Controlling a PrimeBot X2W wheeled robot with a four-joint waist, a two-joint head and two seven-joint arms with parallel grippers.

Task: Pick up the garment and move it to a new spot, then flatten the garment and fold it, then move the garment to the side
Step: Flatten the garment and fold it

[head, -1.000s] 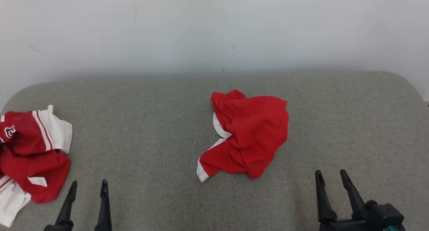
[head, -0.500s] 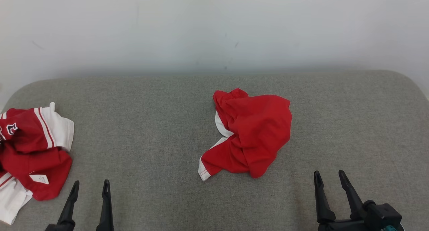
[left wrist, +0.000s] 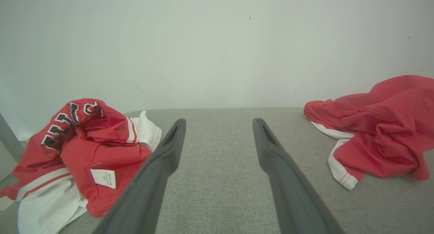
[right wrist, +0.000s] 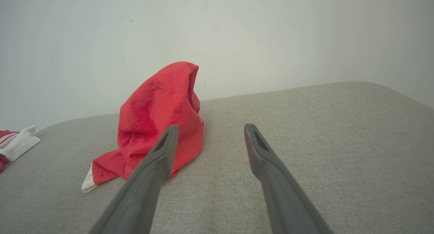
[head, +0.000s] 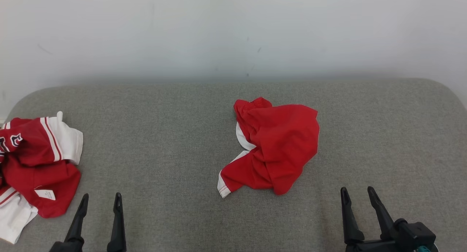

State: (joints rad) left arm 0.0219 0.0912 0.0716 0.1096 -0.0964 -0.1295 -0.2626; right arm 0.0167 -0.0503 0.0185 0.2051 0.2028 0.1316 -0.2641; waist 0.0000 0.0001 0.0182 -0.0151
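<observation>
Gaping wide, left gripper (head: 101,195) and right gripper (head: 356,189) hover off garment (head: 281,146).

Left gripper (head: 101,197), right gripper (head: 356,190): two long tapering dark fingers (left wrist: 159,169) each, tips slotted; black blocky mount (head: 416,234) with teal fleck behind the right.

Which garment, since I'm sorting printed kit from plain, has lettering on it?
The crumpled red-and-white garment at the left edge: it shows dark, white-edged letters and a white tag. The red garment in the middle shows no print.
</observation>
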